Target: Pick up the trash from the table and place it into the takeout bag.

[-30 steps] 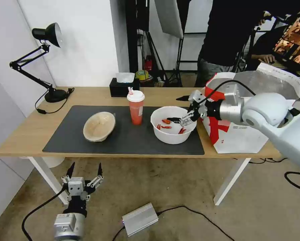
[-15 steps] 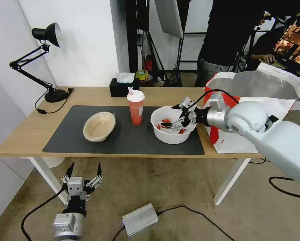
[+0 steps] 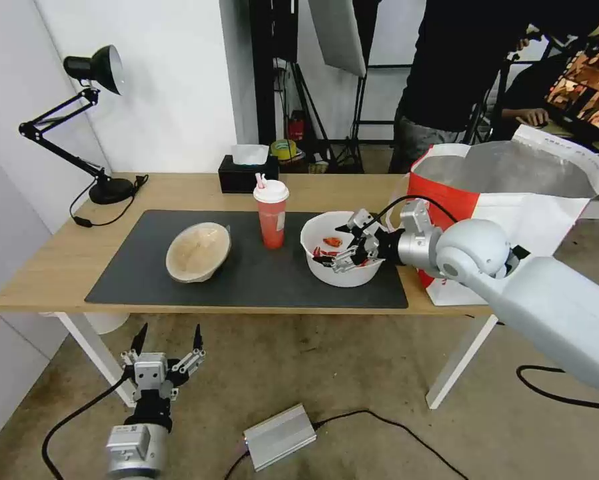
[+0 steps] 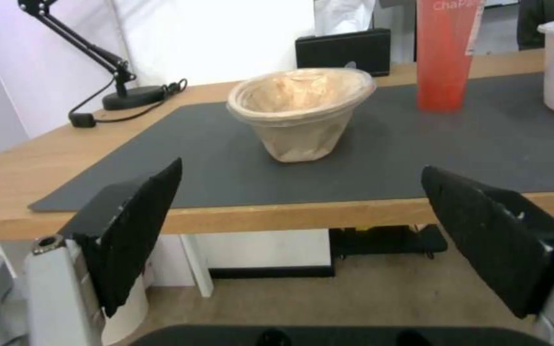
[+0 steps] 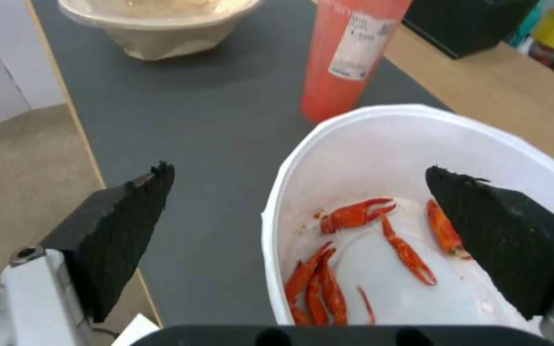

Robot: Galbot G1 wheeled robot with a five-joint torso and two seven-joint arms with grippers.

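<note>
From the head camera you see the right hand (image 3: 343,248) at the white bowl (image 3: 339,270), fingers apart over its near rim, on the surface (image 3: 46,267); the takeout bag (image 3: 513,220) beside the bowl is partly hidden by the arm. The left hand (image 3: 168,340) is held spread in front of the surface. Your left wrist camera faces the beige bowl (image 4: 299,113); the drink cup (image 4: 447,53) is cut off. Your right wrist camera shows the bowl's rim between spread fingers (image 5: 120,226), red scraps (image 5: 354,216) inside.

On the table (image 3: 59,267), paper-pulp bowl (image 3: 198,251) left, cup (image 3: 271,213) middle, plastic bowl (image 3: 343,257) right, bag (image 3: 513,220) beyond.
</note>
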